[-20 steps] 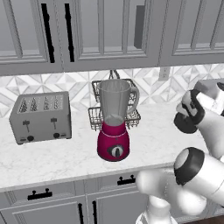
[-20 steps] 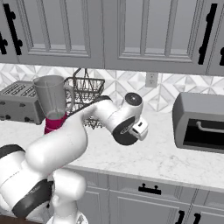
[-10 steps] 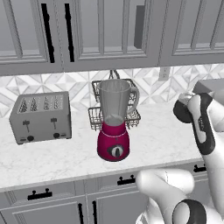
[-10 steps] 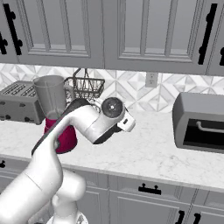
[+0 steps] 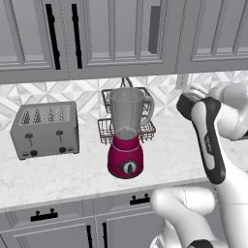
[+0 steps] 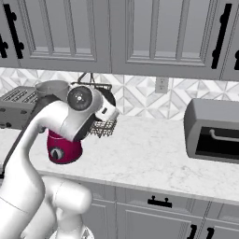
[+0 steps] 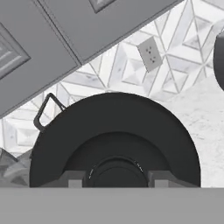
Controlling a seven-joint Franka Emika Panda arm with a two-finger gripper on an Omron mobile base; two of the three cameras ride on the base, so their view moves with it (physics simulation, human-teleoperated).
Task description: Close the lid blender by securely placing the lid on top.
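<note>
A: What is the pincer (image 7: 114, 183) doing?

B: In the hand view it is clenched on the lid (image 7: 114, 140), a dark round cap that rises just above the two finger tips (image 7: 72, 178), one at each side of its small central knob.

A: Where does the lid sit in the wider kitchen?

B: In the right base view the lid (image 6: 108, 97) shows as a dark disc at the end of the white wrist, at about 3 o'clock from the jar's mouth and close beside it, in front of the wire basket (image 6: 103, 127). It is not on the jar.

A: And the blender?

B: The blender (image 5: 127, 140) stands upright on the marble counter (image 5: 58, 177), magenta base with its round dial facing forward, clear grey jar on top with the mouth uncovered and the handle at 3 o'clock. The wire basket (image 5: 106, 128) stands directly behind it against the tiled wall.

A: Anything else on the counter?

B: A grey four-slot toaster (image 5: 44, 130) at 9 o'clock from the blender, apart from it. In the right base view a grey oven-like box (image 6: 212, 130) sits far off at 3 o'clock, and a wall socket (image 6: 161, 85) is set in the tiles between it and the basket. Grey cabinets (image 5: 111, 34) hang above.
</note>
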